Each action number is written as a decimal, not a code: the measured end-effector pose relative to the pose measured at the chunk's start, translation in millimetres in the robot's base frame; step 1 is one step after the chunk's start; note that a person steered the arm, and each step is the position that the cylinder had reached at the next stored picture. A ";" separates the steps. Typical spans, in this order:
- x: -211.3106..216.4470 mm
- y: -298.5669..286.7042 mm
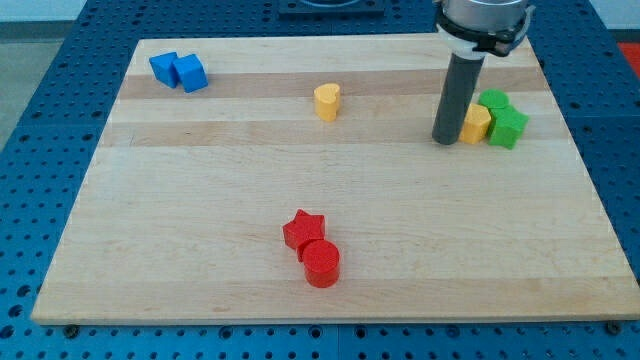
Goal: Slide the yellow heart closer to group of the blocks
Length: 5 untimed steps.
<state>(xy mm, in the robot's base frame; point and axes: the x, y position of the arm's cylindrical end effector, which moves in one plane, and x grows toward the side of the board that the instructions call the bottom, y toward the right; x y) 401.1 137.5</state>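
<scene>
The yellow heart (327,101) stands alone near the view's top middle of the wooden board (200,200). My tip (445,140) rests on the board at the view's right, well to the right of the heart. It touches or nearly touches the left side of a yellow block (477,124). That block sits in a group with a green block (493,101) and a green star (507,127) just right of it.
Two blue blocks (178,71) sit together at the view's top left. A red star (303,230) and a red cylinder (321,264) touch each other at the view's bottom middle. The arm's body (482,20) hangs over the top right edge.
</scene>
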 end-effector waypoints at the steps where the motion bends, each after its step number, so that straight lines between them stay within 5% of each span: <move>1: 0.0 -15.9; 5: 1.5 -204.7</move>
<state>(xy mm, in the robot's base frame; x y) 402.6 -67.2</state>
